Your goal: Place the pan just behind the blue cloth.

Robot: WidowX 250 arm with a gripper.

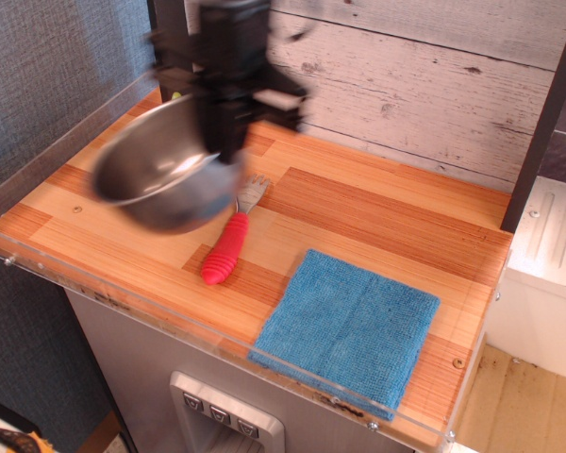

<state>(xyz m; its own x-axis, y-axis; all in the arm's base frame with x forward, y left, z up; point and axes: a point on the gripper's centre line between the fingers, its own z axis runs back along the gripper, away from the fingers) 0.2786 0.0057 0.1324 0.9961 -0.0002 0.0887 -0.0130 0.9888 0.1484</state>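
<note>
The pan (156, 170) is a round shiny steel bowl, blurred by motion, held tilted in the air above the left half of the wooden counter (377, 217). My gripper (224, 146) is shut on the pan's right rim, coming down from above. The blue cloth (351, 326) lies flat near the front right edge, well to the right of and nearer than the pan. The strip of counter behind the cloth is bare wood.
A fork with a red ribbed handle (224, 250) and grey head lies on the counter just below and right of the pan. A clear plastic lip (123, 300) runs along the front and left edges. A plank wall (406, 85) stands behind.
</note>
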